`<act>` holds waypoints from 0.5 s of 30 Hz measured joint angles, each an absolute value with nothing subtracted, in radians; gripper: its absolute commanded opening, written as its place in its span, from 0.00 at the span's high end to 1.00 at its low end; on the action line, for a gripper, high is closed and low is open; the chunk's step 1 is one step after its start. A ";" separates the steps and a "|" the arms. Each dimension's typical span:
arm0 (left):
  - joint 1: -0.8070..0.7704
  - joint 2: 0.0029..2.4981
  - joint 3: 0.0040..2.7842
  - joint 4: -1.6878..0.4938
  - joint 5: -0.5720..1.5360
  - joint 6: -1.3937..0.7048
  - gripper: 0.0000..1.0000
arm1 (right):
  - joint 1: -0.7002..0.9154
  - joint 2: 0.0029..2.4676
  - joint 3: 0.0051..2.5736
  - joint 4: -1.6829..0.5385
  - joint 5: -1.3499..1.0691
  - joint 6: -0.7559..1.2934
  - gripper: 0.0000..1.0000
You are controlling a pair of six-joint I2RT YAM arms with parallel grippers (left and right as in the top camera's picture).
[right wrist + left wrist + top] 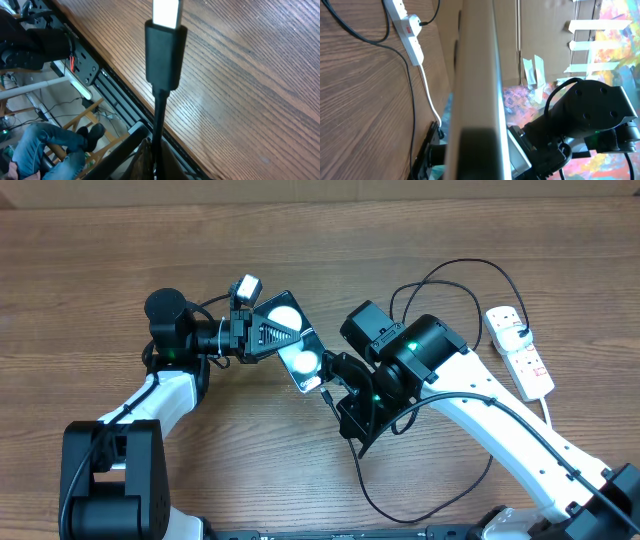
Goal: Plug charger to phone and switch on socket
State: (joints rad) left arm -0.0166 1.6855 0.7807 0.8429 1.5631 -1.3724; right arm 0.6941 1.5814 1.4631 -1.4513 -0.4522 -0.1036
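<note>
Basically lined up for insertion, connector not in yet

left gripper point(268, 335) is clamped across the phone point(297, 342), holding it tilted up off the table point(90, 260). right gripper point(338, 386) is pinched on the charger point(455, 268) just behind its connector tip point(165, 50). The right wrist view shows bare metal at the end of the tip and no phone in frame, so I'd call it unseated

Key relation: from overhead the phone's long axis runs diagonally, upper left to lower right. Its lower-right short edge faces the right gripper, with the tip just beside that edge. Can't tell if they touch, and the port itself isn't visible. Right arm is nearer for the push, along that long axis; left only has to brace

socket point(520, 352) lies flat at far right, well apart from both grippers, right arm nearer. The charger's plug point(522, 333) sits in it. Can't read the state of the red switch point(410, 30)

Count: one phone, one charger, one socket, two grippers, both occupied, so the switch step needs one freed
</note>
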 measured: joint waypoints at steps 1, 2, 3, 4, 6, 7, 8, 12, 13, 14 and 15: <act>-0.017 1.686 0.781 0.842 1.563 -1.366 0.96 | 0.694 1.581 1.463 -1.451 -0.452 -0.103 0.96; -0.017 1.686 0.781 0.843 1.563 -1.361 0.96 | 0.694 1.581 1.463 -1.451 -0.451 -0.104 0.96; -0.017 1.686 0.781 0.842 1.563 -1.357 0.96 | 0.694 1.581 1.463 -1.451 -0.451 -0.104 0.96; -0.017 1.686 0.781 0.842 1.563 -1.356 0.96 | 0.694 1.581 1.463 -1.451 -0.452 -0.104 0.96; -0.017 1.686 0.781 0.842 1.563 -1.354 0.96 | 0.694 1.581 1.463 -1.450 -0.451 -0.103 0.96; -0.017 1.686 0.781 0.842 1.563 -1.353 0.96 | 0.694 1.581 1.463 -1.450 -0.451 -0.103 0.96; -0.017 1.686 0.781 0.842 1.563 -1.351 0.96 | 0.694 1.581 1.463 -1.450 -0.451 -0.104 0.96; -0.017 1.686 0.781 0.842 1.563 -1.350 0.96 | 0.694 1.581 1.463 -1.448 -0.447 -0.104 0.96; -0.017 1.686 0.781 0.842 1.563 -1.350 0.96 | 0.694 1.581 1.463 -1.448 -0.445 -0.103 0.96; -0.017 1.686 0.781 0.842 1.563 -1.350 0.96 | 0.694 1.581 1.463 -1.447 -0.445 -0.103 0.96; -0.017 1.686 0.781 0.842 1.563 -1.350 0.96 | 0.694 1.581 1.463 -1.447 -0.445 -0.103 0.96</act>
